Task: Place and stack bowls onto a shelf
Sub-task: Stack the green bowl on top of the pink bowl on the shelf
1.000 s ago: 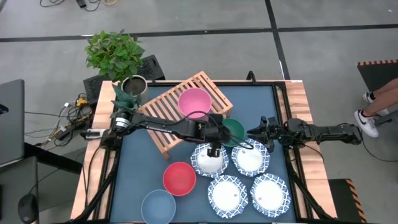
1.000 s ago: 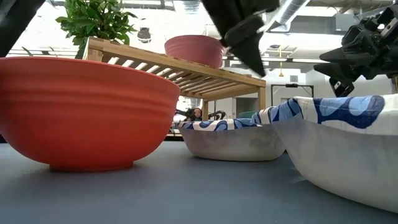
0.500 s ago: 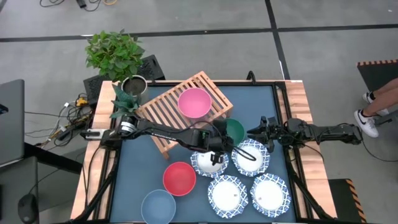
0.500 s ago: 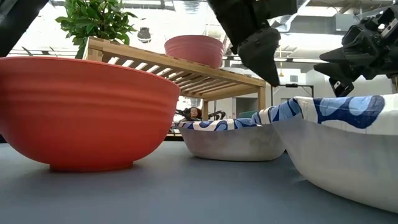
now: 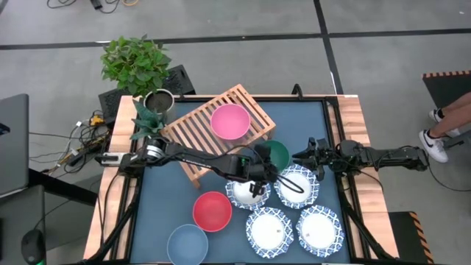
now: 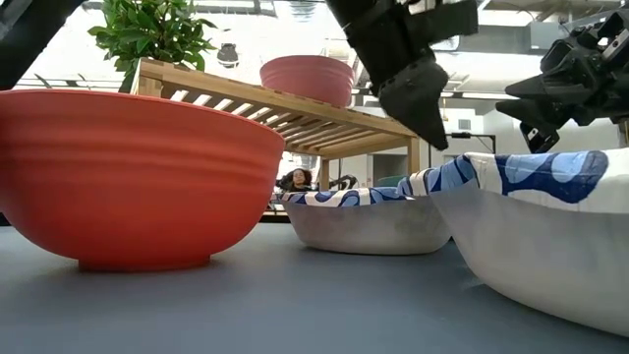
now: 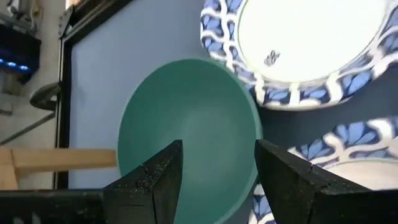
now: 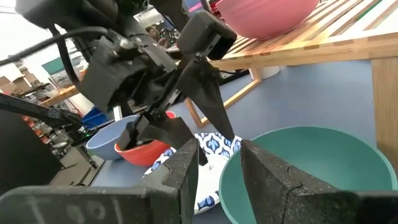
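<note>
The wooden slat shelf stands at the table's far middle with the pink bowl on it. The dark green bowl rests on the table beside the shelf's right end; it also shows in the left wrist view. My left gripper hangs open just near-left of it, over a white patterned dish; the green bowl lies beyond its fingers. My right gripper waits open at the green bowl's right side. Red bowl, grey-blue bowl and three more white dishes sit on the table.
A potted plant in a metal pot stands at the far left corner. Two white dishes lie along the near right. A person's legs show beyond the right edge. Bare blue tabletop lies at the near left.
My left gripper has gone toward the table's right edge and a little down, from beside the shelf's edge toward the green bowl. Bowls and dishes have stayed where they were.
</note>
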Robot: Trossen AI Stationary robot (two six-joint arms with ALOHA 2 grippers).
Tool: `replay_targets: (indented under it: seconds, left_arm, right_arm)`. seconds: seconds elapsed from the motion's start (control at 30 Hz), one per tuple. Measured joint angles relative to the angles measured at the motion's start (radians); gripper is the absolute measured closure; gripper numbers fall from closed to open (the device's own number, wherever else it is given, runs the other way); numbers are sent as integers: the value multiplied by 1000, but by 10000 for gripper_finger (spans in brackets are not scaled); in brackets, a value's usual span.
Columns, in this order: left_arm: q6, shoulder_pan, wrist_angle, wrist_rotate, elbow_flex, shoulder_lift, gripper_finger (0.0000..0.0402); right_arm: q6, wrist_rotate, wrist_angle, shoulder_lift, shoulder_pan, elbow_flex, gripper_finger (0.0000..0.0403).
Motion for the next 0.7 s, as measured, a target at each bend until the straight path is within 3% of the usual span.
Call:
replay_targets:
  seconds: [0.57,0.7]
  left_arm:
    - [-2,-1,1,-27,-1,59,216]
    - [-28,14,-6,36,-1,59,216]
  right_arm:
    - [0,-1,-1,0,0,0,259]
    - [0,-1,-1,0,0,0,259]
